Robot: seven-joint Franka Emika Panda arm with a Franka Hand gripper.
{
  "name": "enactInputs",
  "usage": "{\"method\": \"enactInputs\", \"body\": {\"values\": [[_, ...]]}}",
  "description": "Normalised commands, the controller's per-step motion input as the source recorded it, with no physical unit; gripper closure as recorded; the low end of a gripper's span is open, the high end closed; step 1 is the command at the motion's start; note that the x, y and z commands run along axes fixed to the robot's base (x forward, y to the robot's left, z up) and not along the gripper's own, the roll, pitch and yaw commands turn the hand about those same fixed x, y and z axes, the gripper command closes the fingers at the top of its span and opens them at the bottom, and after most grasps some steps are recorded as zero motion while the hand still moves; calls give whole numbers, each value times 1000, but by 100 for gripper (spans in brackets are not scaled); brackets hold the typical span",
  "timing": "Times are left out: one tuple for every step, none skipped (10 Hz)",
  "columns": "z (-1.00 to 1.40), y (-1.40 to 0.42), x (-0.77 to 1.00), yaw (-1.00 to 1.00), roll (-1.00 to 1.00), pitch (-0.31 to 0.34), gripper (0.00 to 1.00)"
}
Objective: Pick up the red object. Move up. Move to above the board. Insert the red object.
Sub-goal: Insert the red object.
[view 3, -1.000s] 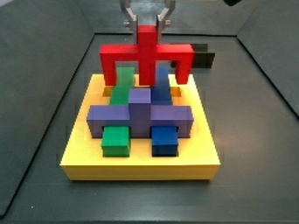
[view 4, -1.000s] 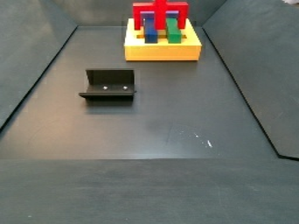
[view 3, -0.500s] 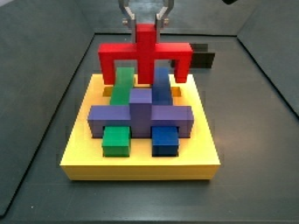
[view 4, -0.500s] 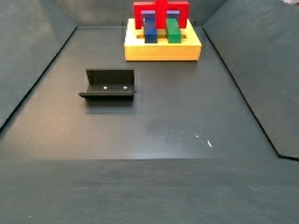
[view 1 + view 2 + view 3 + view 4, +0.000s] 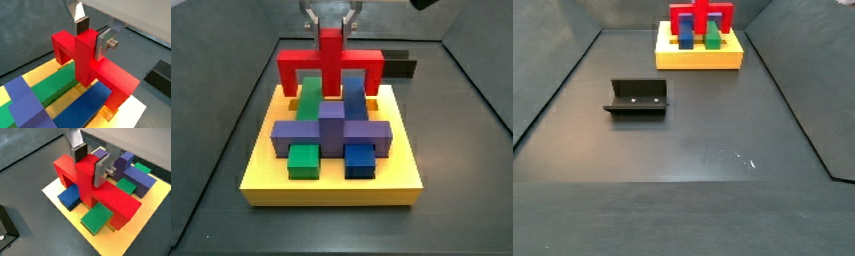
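The red object [image 5: 331, 66] hangs over the far end of the yellow board [image 5: 331, 188], its two legs pointing down beside the green and blue blocks. My gripper [image 5: 331, 22] is shut on its upright stem from above. Both wrist views show the silver fingers clamping the stem of the red object [image 5: 90, 62] [image 5: 93, 193]; the gripper [image 5: 90, 33] [image 5: 88, 162] sits at the stem's top. The board [image 5: 700, 58] stands at the far end of the floor, with the red object [image 5: 702, 18] over it. A purple cross-shaped block [image 5: 331, 131] sits in the board's middle.
The fixture [image 5: 637, 97] stands on the dark floor, left of centre, apart from the board; it also shows behind the board in a side view [image 5: 402, 68]. Green [image 5: 302, 160] and blue [image 5: 361, 160] blocks fill the board's near slots. Dark walls ring the floor.
The gripper and the red object have shifted slightly sideways over the board's far end. Nothing else has moved.
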Motion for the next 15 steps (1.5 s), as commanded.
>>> {"method": "enactInputs", "body": {"values": [[-151, -29, 57, 0, 0, -19, 100], [-111, -40, 149, 0, 0, 0, 100], [-117, -17, 140, 0, 0, 0, 100], [-97, 0, 140, 0, 0, 0, 100], [-137, 0, 57, 0, 0, 0, 100], [-129, 0, 31, -74, 0, 0, 100], [-109, -3, 37, -114, 0, 0, 100], [-83, -49, 94, -94, 0, 0, 100], [-111, -31, 157, -71, 0, 0, 100], [-154, 0, 183, -34, 0, 0, 100], [-200, 0, 134, -29, 0, 0, 100], [-200, 0, 97, -20, 26, 0, 100], [-151, 0, 74, -3, 77, 0, 100], [-303, 0, 80, 0, 84, 0, 100], [-486, 0, 34, -26, 66, -47, 100]]}}
